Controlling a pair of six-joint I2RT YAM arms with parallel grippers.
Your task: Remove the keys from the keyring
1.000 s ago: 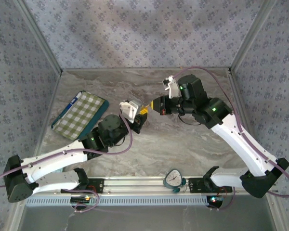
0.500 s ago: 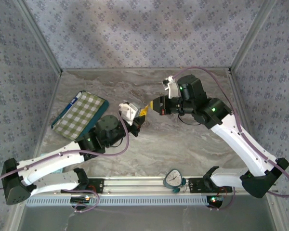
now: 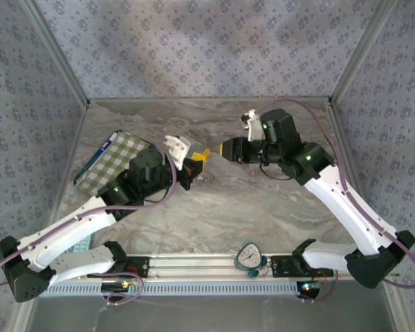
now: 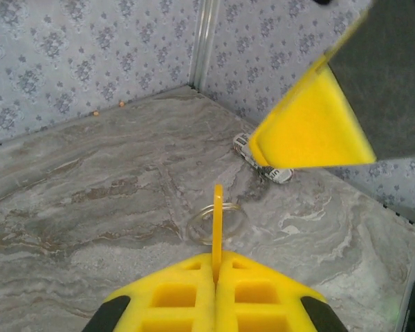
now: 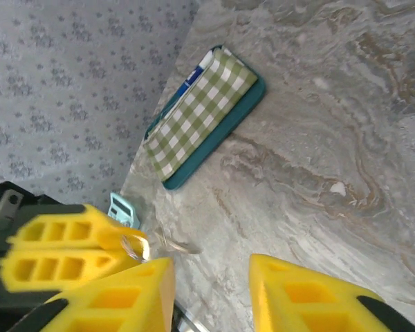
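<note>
The table (image 3: pixel 263 207) is showing a smooth, marbled grey surface with a faint sheen. The keyring (image 4: pixel 192 225) is glinting as thin, bright metal wire, while the key (image 4: pixel 218 207) is looking like flat, matt yellow plastic. The pads (image 4: pixel 173 294) of the left gripper (image 4: pixel 216 266) are reading as matt yellow moulded plastic with square hollows. The checked pouch (image 3: pixel 117 166) at the far left is looking like woven cloth.

No writing, label, brand or number is legible on anything

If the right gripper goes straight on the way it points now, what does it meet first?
Probably the left gripper, which is shut on the key just ahead of it, though the depth is unclear.
</note>
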